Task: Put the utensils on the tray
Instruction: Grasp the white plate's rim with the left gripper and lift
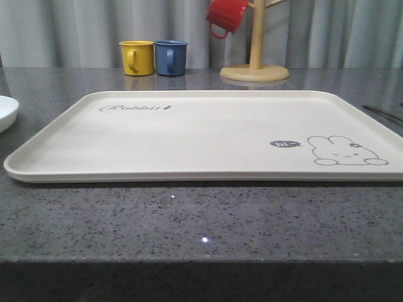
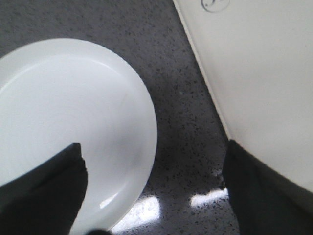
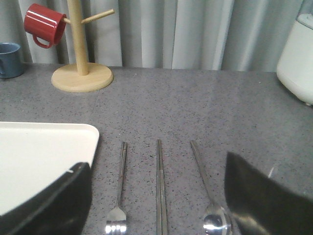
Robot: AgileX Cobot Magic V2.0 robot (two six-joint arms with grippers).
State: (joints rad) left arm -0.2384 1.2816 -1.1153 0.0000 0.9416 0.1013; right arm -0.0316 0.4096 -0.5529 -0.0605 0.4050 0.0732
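The cream tray [image 1: 208, 135] is sitting flat on the grey speckled counter [image 1: 201, 220], and nothing is lying on it, just the grey rabbit drawing [image 1: 346, 152], the "hi" bubble [image 1: 285, 145] and the Rabbit script [image 1: 135, 108]. At the far left edge of the front view, the white plate [image 1: 6, 112] is peeking in, resting on the counter apart from the tray.

Over on the left wrist view, the left gripper [image 2: 151, 196] is hovering with its 2 dark fingers [image 2: 44, 191] spread wide, 1 finger showing over the plate [image 2: 73, 122] and the other over the tray's rim [image 2: 205, 83], bare counter between them. It is gripping nothing.

On the right wrist view, the right gripper [image 3: 156, 200] is also standing wide open, holding nothing. Between its fingers [image 3: 49, 203], 3 pieces are lying side by side on the counter just beside the tray's corner [image 3: 73, 142]: the fork [image 3: 119, 193] nearest the tray, the chopsticks [image 3: 160, 191] in the middle, and the spoon [image 3: 208, 193] on the far side.

Behind the tray, a yellow mug [image 1: 137, 57] and a blue mug [image 1: 170, 57] are standing together, and a red mug [image 1: 225, 16] is hanging on a wooden mug tree [image 1: 255, 56]. A white appliance [image 3: 297, 54] is standing at the counter's right end.
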